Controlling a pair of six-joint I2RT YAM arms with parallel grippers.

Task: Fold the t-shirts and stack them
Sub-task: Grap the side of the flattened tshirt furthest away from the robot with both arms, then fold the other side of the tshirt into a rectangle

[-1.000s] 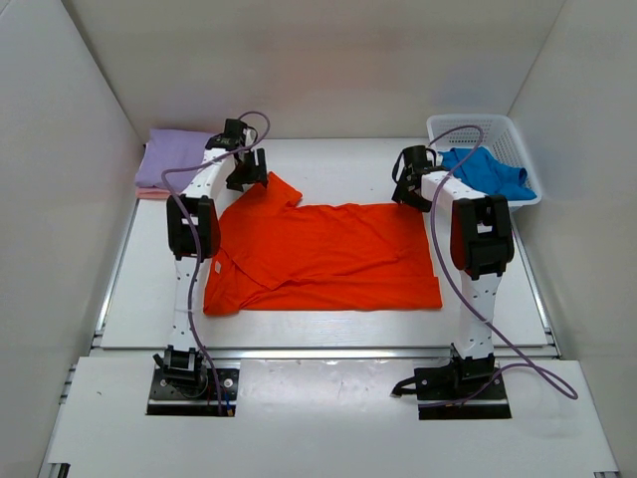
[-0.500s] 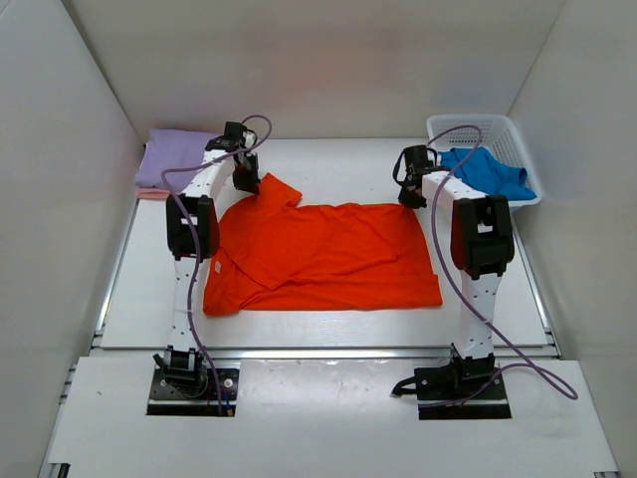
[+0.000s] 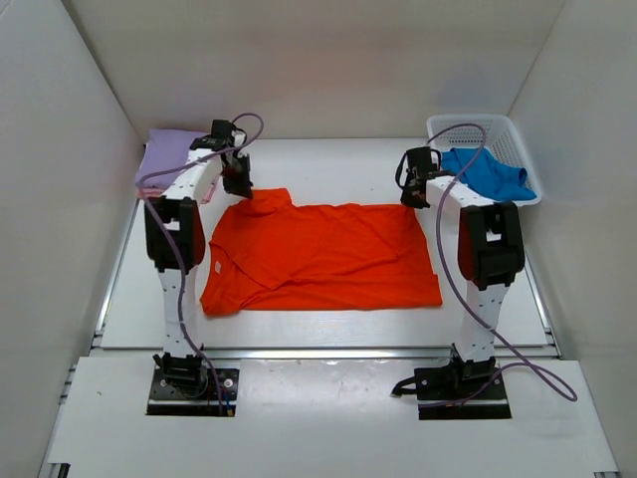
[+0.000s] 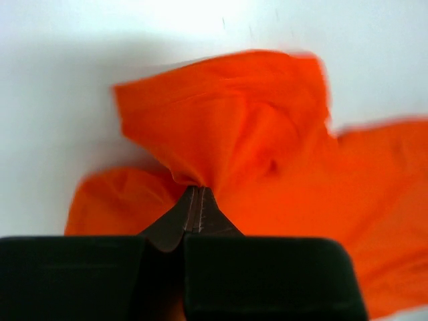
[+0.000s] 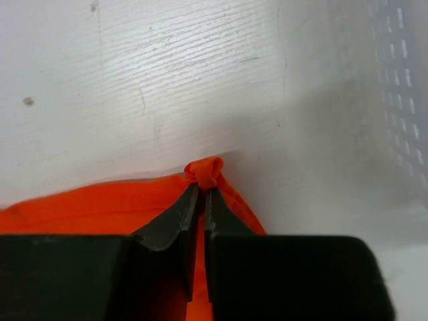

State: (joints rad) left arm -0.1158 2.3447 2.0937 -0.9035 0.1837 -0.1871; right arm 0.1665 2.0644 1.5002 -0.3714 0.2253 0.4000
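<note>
While I'm watching on the overhead cam, the lavender t-shirt (image 3: 171, 154) is sitting folded in the far left corner of the table (image 3: 328, 164), with an edge of the pink t-shirt (image 3: 147, 192) peeking out underneath it. Just to the right of that stack, the left gripper (image 3: 239, 184) is pinching the far left corner of the orange t-shirt (image 3: 328, 254). On its wrist cam the left gripper (image 4: 194, 194) is showing both fingers squeezed tight on a bunched fold of the orange t-shirt (image 4: 227, 127), so that bit is puckering up off the white surface. The rest of the shirt is lying spread flat across the middle of the table, between the two arms. Over at its far right corner, the right gripper (image 3: 416, 194) is doing the same thing. Its own cam has the right gripper (image 5: 200, 184) clamping a little nub of the orange t-shirt (image 5: 80, 200) right at the edge. Farther right, the blue t-shirt (image 3: 488, 171) is lying crumpled in the white basket (image 3: 518, 134).
</note>
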